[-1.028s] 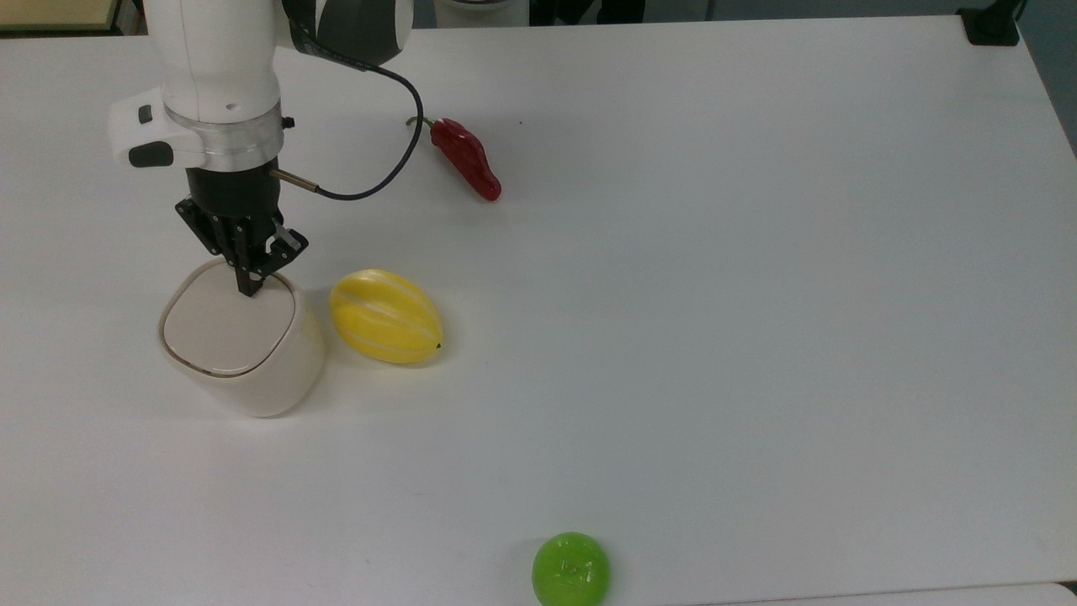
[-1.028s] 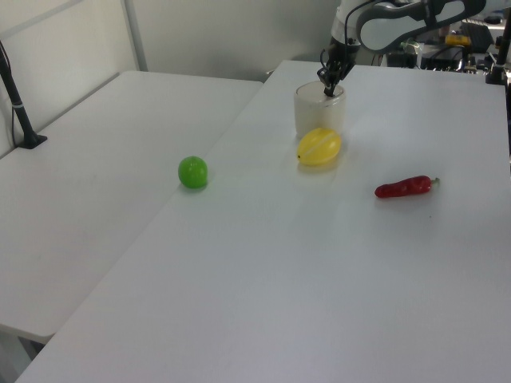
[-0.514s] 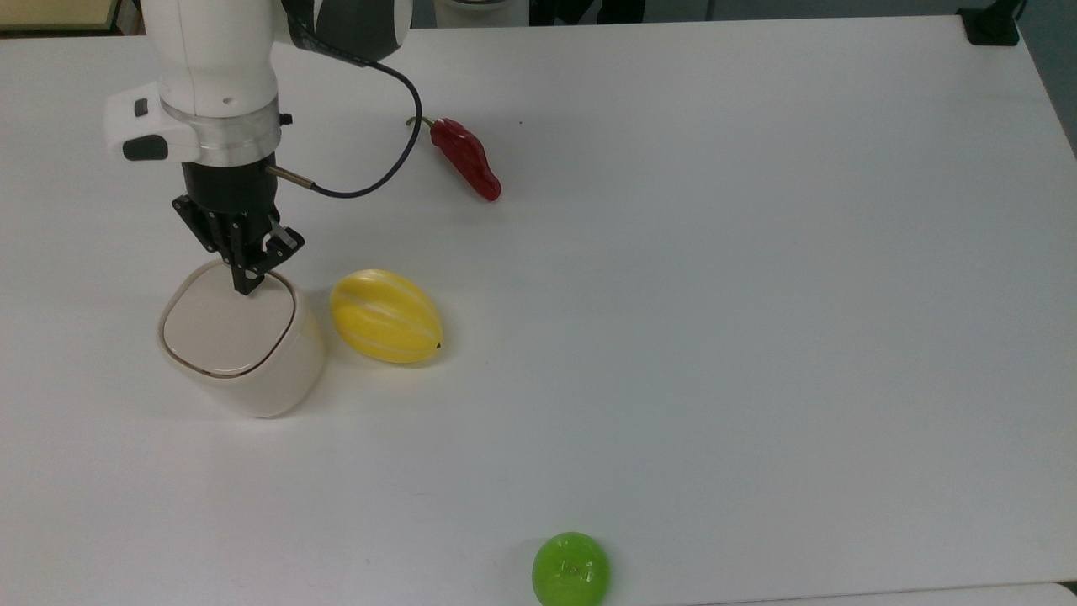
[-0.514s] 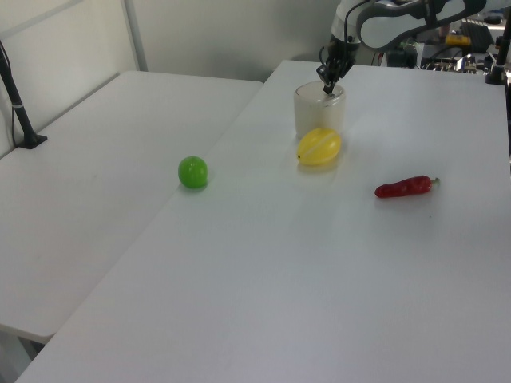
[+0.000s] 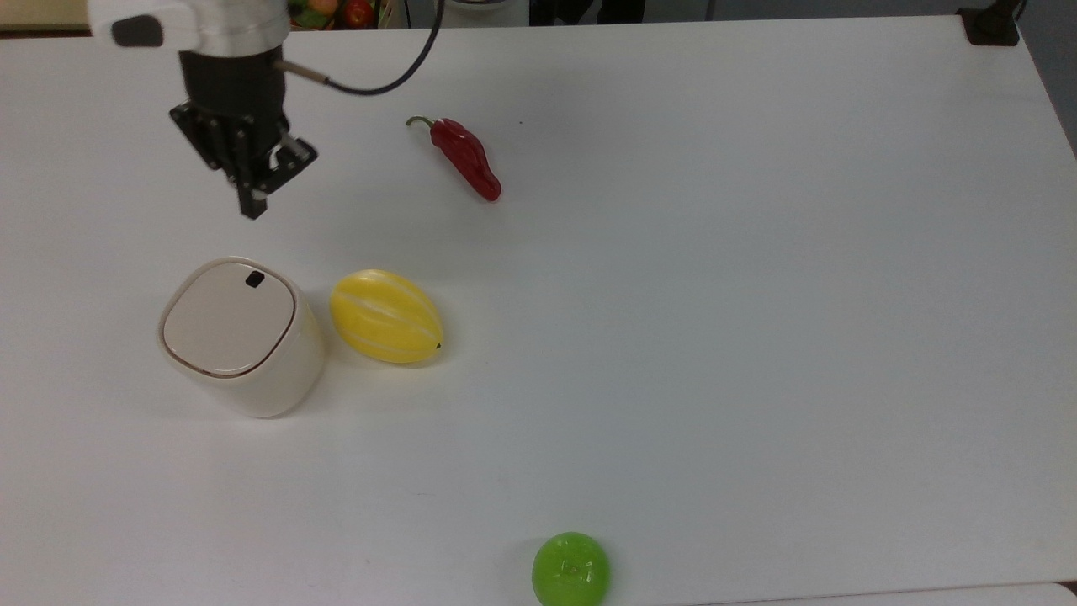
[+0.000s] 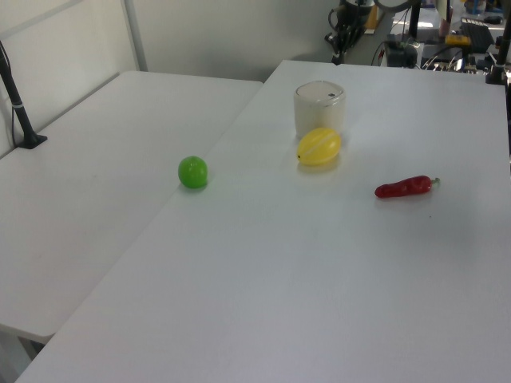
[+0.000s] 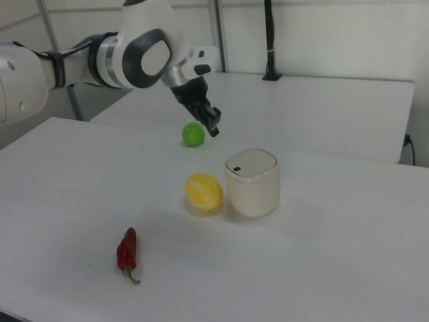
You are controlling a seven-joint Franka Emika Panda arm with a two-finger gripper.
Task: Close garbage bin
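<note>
The garbage bin (image 5: 240, 337) is a cream rounded-square tub standing on the white table at the top view's left. Its lid (image 5: 227, 318) lies flat and level with the rim, a small black square mark near one corner. The bin also appears in the left view (image 6: 319, 108) and the right view (image 7: 253, 182). My gripper (image 5: 252, 208) hangs in the air apart from the bin, toward the top view's top, fingers shut with nothing held. The right view puts my gripper (image 7: 214, 128) above and to the left of the bin.
A yellow melon (image 5: 385, 316) lies close beside the bin. A red chilli (image 5: 465, 157) rests farther up the white table (image 5: 757, 295), and a green ball (image 5: 570, 569) sits near the front edge. A second table (image 6: 96, 175) adjoins in the left view.
My gripper has lifted off the bin lid and moved away toward the top view's top. The black mark on the lid is now uncovered. The bin has stayed in place.
</note>
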